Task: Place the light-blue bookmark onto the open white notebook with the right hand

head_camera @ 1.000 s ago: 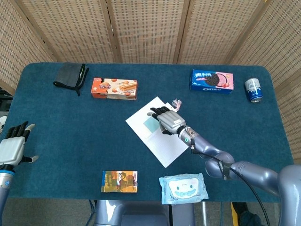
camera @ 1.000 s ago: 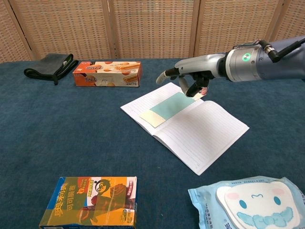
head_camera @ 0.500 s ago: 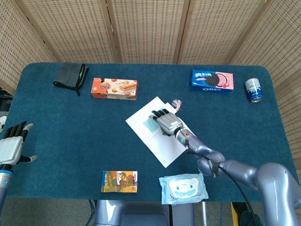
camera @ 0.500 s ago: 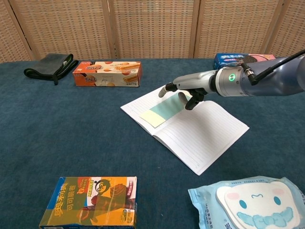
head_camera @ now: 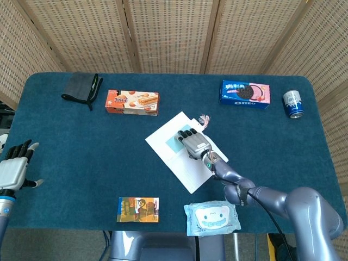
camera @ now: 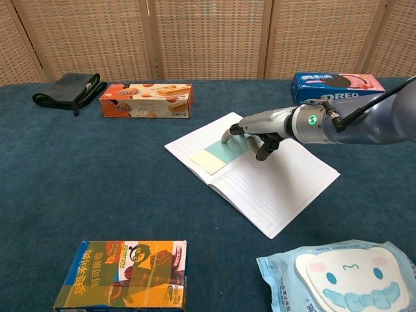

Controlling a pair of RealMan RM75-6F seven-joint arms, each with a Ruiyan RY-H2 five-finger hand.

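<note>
Light-blue bookmark [camera: 223, 153] flat on open white notebook [camera: 273, 179] — right hand [camera: 258, 132] touching it, fingers [camera: 229, 134] apart, empty.

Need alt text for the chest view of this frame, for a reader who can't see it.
The robot's right hand has its fingertips down on an open white notebook where a light-blue bookmark lies flat across the left page. Snack boxes, a black cloth and a wipes pack sit around it on the blue table.
</note>
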